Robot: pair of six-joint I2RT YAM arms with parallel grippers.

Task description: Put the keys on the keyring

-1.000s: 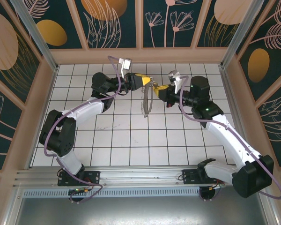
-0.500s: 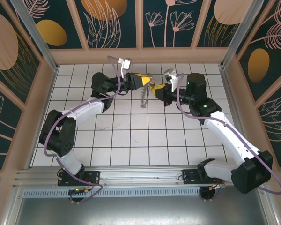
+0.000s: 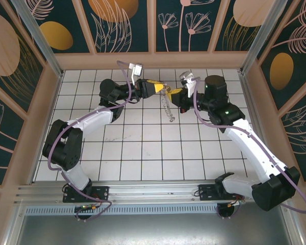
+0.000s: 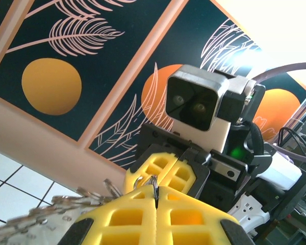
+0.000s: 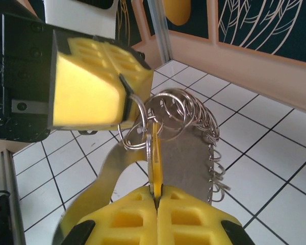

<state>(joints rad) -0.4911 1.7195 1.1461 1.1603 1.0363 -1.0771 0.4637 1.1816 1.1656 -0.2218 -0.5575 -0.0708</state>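
My left gripper (image 3: 162,90) and right gripper (image 3: 172,93) meet tip to tip above the far middle of the tiled floor. The keyring (image 3: 168,108) hangs below them, a pale grey band (image 5: 194,153) fringed with many small silvery rings. The left gripper (image 4: 155,190) is shut on one thin wire ring at the keyring's top. In the right wrist view, my right gripper (image 5: 156,194) is shut on the small yellow key (image 5: 155,163). The key's tip reaches up among the wire rings, next to the left fingers (image 5: 92,87). I cannot tell whether it is threaded through one.
White tiled floor (image 3: 143,148) lies below, walled by panels painted with leaves and orange discs (image 3: 112,10). Both arms stretch to the far middle, and the right wrist camera (image 4: 199,104) faces the left one at close range.
My right gripper has moved left and stayed shut on the small yellow key. The hanging keyring has swung from below the left gripper to the right.
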